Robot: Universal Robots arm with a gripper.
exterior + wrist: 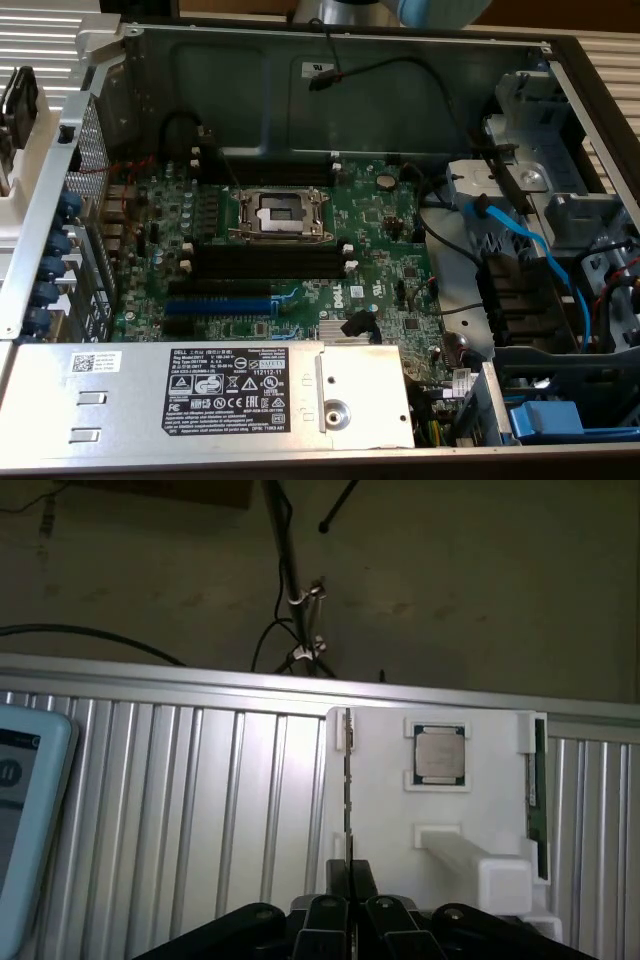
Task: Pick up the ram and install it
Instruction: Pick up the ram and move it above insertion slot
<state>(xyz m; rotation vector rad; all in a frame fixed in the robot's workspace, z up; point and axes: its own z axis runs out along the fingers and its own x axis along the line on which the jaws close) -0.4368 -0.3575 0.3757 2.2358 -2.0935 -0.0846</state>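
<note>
On my wrist camera, a pale blue device (25,820) lies off to one side of the gripper, at the edge of a ribbed metal surface (200,800). The gripper (350,872) is clenched. Its two black fingers (335,880) stand close together on the thin edge of the ram (347,780), which runs straight ahead from between them. The ram stands on edge in the side groove of a white holder (390,810), the groove nearest the tool.

Ahead of the fingers and a little aside, a square silver chip (440,755) sits in a recess of the holder. A white block (470,855) juts out nearer the tool. At the holder's edge farthest from the gripper, a second green stick (537,800) also stands on edge. Beyond the holder I see a dark floor with thin cables (300,610).

On the exterior view, the open computer case (300,60) lies flat. From that view's left I see the blue expansion slot (220,305). Next are the black memory slots (265,262), just beside the open chip socket (280,212) on the green board (380,220). A grey power supply (200,390) with a white label lies along the near side. Blue cables (520,240) curl through the drive bay at that view's right. A pale blue part of the arm (440,8) shows at the top edge above the case.
</note>
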